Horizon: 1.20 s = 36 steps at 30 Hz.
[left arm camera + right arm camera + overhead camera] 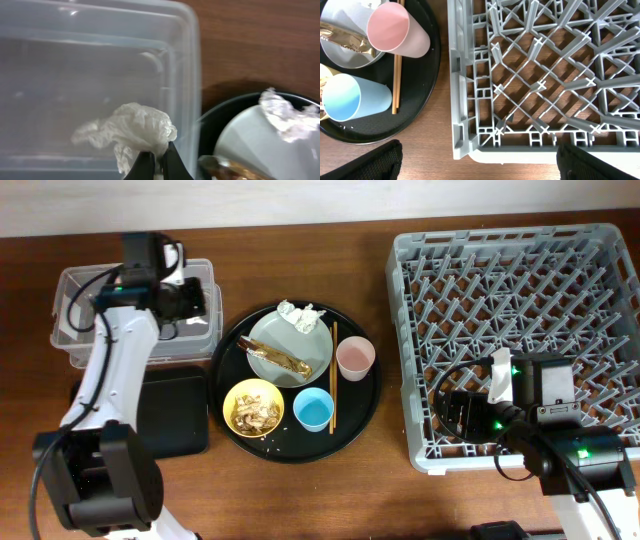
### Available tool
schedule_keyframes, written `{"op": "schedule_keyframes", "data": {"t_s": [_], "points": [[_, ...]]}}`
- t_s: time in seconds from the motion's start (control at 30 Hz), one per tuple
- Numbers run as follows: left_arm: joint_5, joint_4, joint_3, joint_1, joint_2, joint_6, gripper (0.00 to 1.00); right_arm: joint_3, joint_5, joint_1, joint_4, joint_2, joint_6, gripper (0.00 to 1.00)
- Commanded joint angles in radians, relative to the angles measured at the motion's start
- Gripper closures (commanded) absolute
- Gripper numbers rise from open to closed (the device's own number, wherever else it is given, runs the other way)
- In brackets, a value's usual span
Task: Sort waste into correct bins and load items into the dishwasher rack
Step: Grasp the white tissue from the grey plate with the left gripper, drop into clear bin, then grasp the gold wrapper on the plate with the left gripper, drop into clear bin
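Overhead, the rack (pixel 515 330) lay at 3 o'clock and the clear box (pixel 70 310) at 9. The left gripper (pixel 154 165) was clamped on the tissue (pixel 135 127), which stood at 12 o'clock from its fingers, over the box. The right gripper (pixel 477 152) hung with fingers apart.

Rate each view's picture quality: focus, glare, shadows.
Left wrist: soft overall, the clear box hazy with glints on its rim, the tissue in the left tool fairly crisp. Right wrist: the rack sharp, the right tool showing fingers dark and blurred at the bottom corners. Overhead: even light, soft shadows, no strong glare.
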Motion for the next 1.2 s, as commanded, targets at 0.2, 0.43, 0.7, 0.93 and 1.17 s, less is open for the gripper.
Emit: {"op": "schedule_keyframes", "data": {"t_s": [0.2,0.43,0.7,0.93,1.17], "points": [[0.053,-0.003,0.007,-0.069,-0.032,0.108,0.27,0.019,-0.002,-0.006,-0.006,0.037,-0.007,0.02],[0.053,0.27,0.007,-0.34,0.054,0.107,0.13,0.019,-0.002,-0.006,-0.029,0.04,-0.006,0.01],[0.045,0.378,0.007,-0.409,0.318,0.107,0.09,0.019,-0.002,-0.006,-0.042,0.04,-0.006,0.01],[0.045,0.299,0.006,-0.409,0.367,0.107,0.81,0.019,-0.002,-0.006,-0.042,0.04,-0.006,0.02],[0.045,0.195,0.006,-0.356,0.114,0.107,1.0,0.019,-0.002,-0.006,-0.057,0.04,-0.007,0.02]]}}
